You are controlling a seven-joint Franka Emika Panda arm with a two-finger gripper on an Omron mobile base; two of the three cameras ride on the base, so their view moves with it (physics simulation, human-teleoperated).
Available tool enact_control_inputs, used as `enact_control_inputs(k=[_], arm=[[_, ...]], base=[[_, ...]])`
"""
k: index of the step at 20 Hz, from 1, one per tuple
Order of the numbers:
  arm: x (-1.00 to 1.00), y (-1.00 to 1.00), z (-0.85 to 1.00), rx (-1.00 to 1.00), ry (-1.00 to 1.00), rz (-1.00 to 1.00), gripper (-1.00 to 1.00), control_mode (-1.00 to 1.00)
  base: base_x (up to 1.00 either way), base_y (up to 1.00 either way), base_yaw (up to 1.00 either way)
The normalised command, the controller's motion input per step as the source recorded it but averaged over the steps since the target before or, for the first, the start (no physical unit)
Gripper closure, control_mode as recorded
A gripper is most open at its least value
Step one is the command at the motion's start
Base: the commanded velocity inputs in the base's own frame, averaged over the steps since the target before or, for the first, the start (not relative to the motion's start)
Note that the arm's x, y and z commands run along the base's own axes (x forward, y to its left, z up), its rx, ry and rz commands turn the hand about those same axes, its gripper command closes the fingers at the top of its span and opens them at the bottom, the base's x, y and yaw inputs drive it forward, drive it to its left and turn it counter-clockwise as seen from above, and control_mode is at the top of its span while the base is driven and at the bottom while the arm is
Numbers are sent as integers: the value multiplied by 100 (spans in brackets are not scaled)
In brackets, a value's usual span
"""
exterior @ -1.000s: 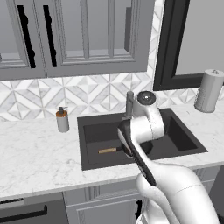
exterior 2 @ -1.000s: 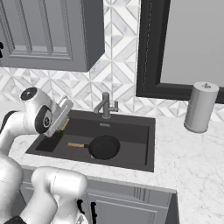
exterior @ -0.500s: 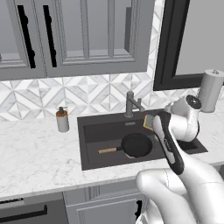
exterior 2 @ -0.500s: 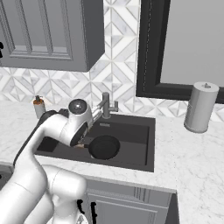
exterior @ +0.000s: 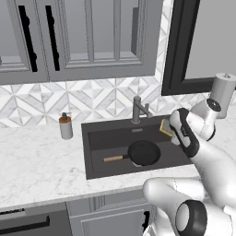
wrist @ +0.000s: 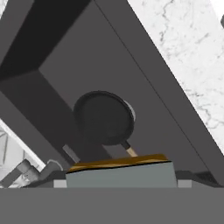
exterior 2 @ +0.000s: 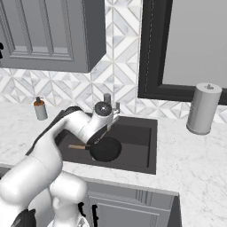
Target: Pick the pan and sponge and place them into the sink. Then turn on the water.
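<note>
- Round black frying pan with wooden handle lies on the floor of the dark grey sink, mid-basin.
- Two-finger gripper, jaws wide, clamps the grey-green and yellow sponge above the middle of the sink.

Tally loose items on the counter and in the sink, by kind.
Pan: 1
Sponge: 1
Soap dispenser: 1
Paper towel roll: 1
Total: 4
</note>
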Motion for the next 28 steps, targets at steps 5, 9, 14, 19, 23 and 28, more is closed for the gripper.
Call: enact_control_inputs(k=[5,9,14,19,23,28], arm=[[40,-27,-18,2,7,0,100,-100],[30,-16,-34,2,0,1,100,-100],[33,0,-44,0,0,8,100,-100],[30,0,-50,0,0,10,100,-100],[25,-3,-44,0,0,9,100,-100],[25,-4,-36,1,0,8,100,-100]], base=[[0,0,0],[0,0,0],[0,0,0],[0,0,0],[0,0,0],[0,0,0]])
